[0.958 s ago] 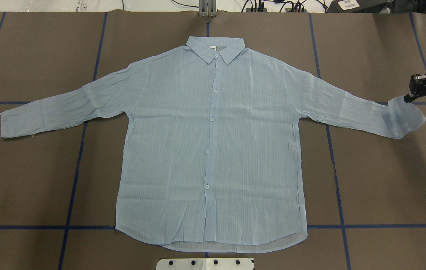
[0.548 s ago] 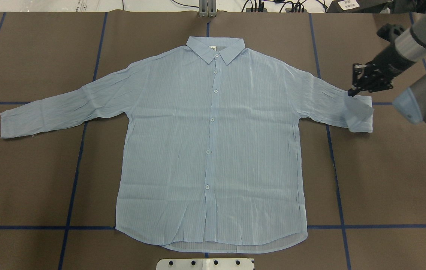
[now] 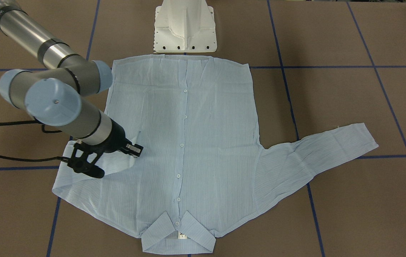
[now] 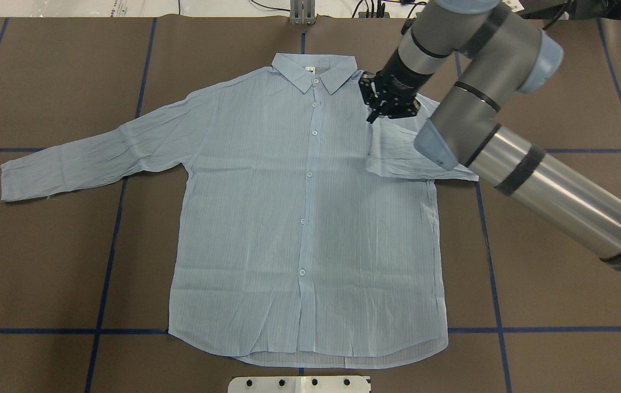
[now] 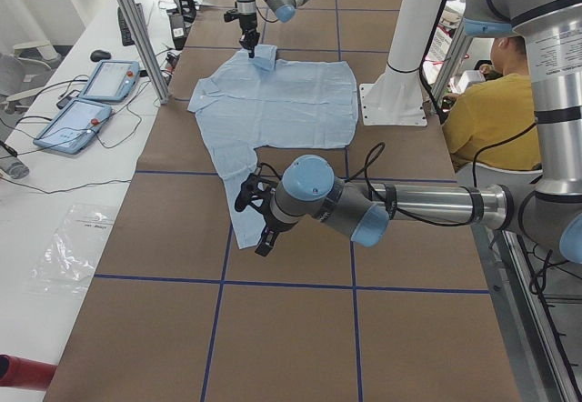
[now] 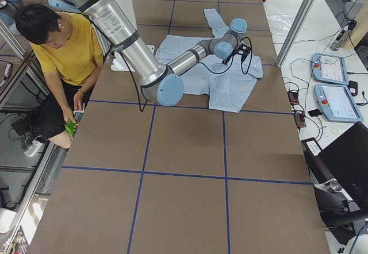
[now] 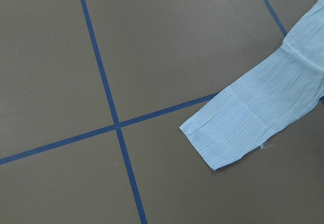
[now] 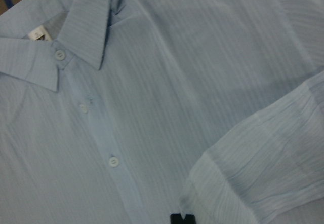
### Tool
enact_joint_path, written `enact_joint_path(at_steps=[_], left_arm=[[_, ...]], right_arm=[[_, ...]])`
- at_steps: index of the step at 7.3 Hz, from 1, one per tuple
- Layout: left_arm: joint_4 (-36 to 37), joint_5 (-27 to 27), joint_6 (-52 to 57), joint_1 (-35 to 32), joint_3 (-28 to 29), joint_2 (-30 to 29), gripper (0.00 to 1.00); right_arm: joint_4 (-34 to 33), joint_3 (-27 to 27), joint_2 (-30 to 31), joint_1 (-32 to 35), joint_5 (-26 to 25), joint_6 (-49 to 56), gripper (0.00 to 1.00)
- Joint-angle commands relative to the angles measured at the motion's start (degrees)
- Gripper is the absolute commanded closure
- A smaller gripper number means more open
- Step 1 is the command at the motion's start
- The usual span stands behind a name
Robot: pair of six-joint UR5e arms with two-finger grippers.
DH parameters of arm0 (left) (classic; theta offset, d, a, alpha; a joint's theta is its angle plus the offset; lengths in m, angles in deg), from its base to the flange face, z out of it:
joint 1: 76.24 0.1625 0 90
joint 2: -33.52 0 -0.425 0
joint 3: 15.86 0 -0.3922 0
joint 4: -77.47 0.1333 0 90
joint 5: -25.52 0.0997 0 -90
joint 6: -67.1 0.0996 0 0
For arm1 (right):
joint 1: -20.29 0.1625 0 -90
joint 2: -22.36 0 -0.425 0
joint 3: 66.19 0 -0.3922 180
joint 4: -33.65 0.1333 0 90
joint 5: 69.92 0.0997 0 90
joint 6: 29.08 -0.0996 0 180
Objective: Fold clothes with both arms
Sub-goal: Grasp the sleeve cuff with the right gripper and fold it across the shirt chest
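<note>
Close to the robot's white base [image 4: 299,383], the shirt [image 4: 299,229] lies flat and front up on the table [image 4: 42,262]. Its hem is at the base-side edge and its collar [image 4: 314,71] points to the far edge. The left sleeve [image 4: 86,158] lies straight out toward the table's left end. The left gripper [image 5: 259,229] hangs by that cuff; its jaws stand wide open. Farther on, the right gripper [image 4: 371,116] is pinched closed on the right cuff, with that sleeve folded over the chest beside the collar.
</note>
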State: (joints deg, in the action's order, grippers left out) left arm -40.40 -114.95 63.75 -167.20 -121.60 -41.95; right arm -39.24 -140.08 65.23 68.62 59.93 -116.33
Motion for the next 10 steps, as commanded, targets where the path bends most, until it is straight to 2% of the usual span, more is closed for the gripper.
enact_joint_path(at_steps=[1,2,5,6,7,8,9,10], left_arm=[[-0.3,0.0,0.0,0.0,0.6,-0.2,0.00],[-0.3,0.0,0.0,0.1,0.5,-0.2,0.00],[-0.3,0.0,-0.1,0.4,0.7,-0.6,0.00],[-0.3,0.0,-4.1,1.0,0.9,-2.0,0.00],[-0.5,0.6,-8.9,4.1,1.3,-3.1,0.00],[-0.6,0.8,-10.1,6.0,4.0,-5.1,0.00],[-0.8,0.8,-10.4,9.5,7.1,-8.3,0.00],[-1.7,0.8,-12.1,12.7,13.2,-11.6,0.00]], right_arm=[[10.5,11.4,-9.6,-3.8,-6.7,-10.5,1.00],[15.1,17.6,-13.0,-5.2,-10.4,-14.3,1.00],[15.3,20.6,-15.9,-6.8,-13.3,-15.0,1.00],[15.5,21.5,-16.8,-7.5,-14.3,-15.0,1.00],[15.4,21.6,-16.9,-8.3,-15.5,-15.5,0.06],[15.4,21.6,-16.9,-10.5,-18.3,-16.7,0.01],[15.4,21.6,-17.9,-11.1,-18.7,-17.9,0.01],[15.3,21.0,-18.3,-11.1,-18.7,-19.2,0.01]])
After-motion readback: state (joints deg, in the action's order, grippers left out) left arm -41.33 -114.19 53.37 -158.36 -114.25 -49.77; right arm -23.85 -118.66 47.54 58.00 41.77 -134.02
